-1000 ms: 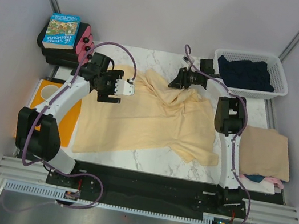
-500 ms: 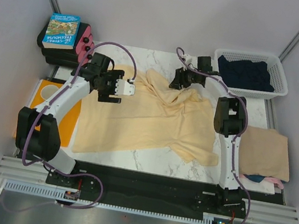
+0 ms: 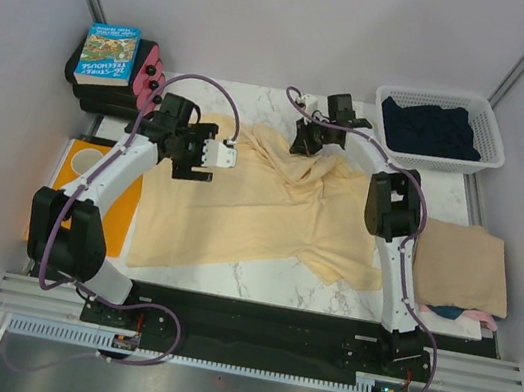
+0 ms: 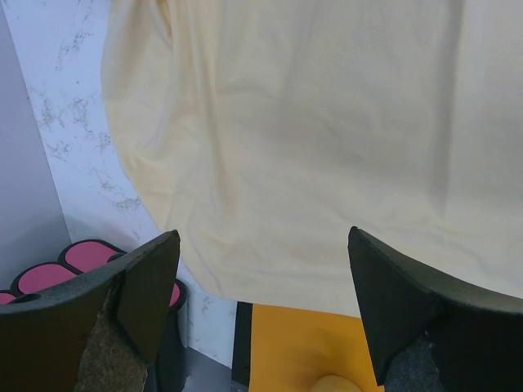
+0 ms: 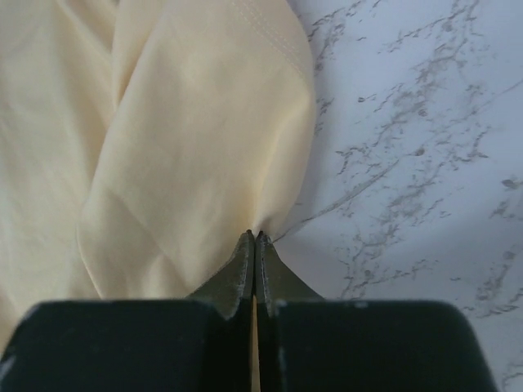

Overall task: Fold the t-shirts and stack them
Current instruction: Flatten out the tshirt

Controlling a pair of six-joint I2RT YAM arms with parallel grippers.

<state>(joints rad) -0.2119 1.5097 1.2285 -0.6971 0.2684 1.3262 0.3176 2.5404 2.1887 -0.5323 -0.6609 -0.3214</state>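
Note:
A large pale yellow t-shirt [image 3: 270, 208] lies spread and rumpled on the marble table. My right gripper [image 3: 299, 142] is shut on a fold of its far edge [image 5: 245, 163], and the cloth bunches at the fingertips. My left gripper [image 3: 226, 154] is open and empty above the shirt's left part [image 4: 310, 147]. A folded tan shirt [image 3: 463, 267] lies at the right on a pink one [image 3: 477, 316] and a dark one. A dark navy shirt [image 3: 431, 127] lies in the white basket [image 3: 498, 126].
An orange sheet [image 3: 82, 180] lies at the left table edge, also in the left wrist view [image 4: 327, 343]. A book [image 3: 110, 52] rests on a black case with pink buttons [image 3: 146, 74] at the back left. Grey walls enclose the table.
My right gripper has closed on a fold of the shirt's far edge. The left arm has not moved.

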